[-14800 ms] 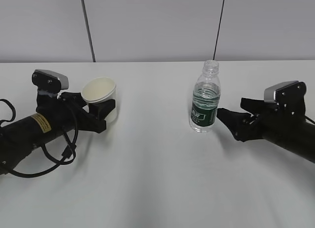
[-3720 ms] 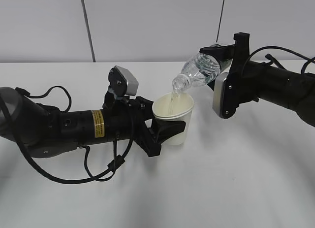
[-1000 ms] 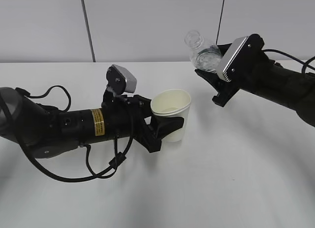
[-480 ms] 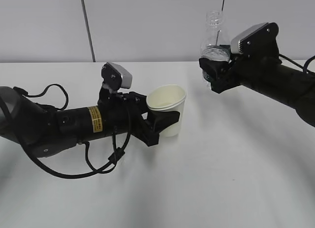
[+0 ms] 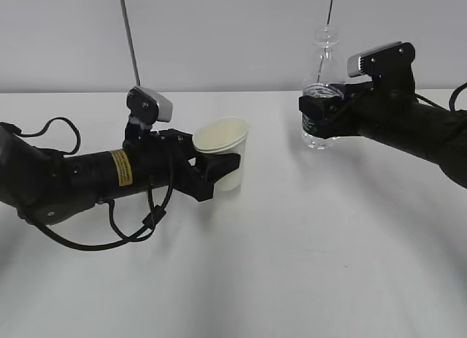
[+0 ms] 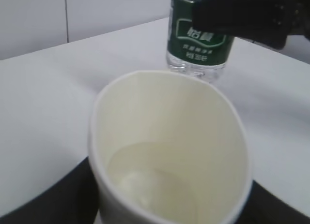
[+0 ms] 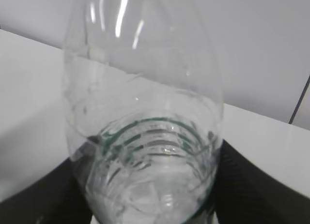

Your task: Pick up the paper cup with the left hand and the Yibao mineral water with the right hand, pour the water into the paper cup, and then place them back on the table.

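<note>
Exterior view: the left hand point(image 5: 219, 166) pinches the paper cup point(image 5: 222, 161), low over the table point(image 5: 292, 265); right of the cup, the right hand point(image 5: 319, 117) clamps the upright Yibao mineral water point(image 5: 319, 97).

Left wrist view: water sits in the cup; a tilted set-down could spill it.

Right wrist view: the jaws flank the bottle; releasing high could topple it.
</note>
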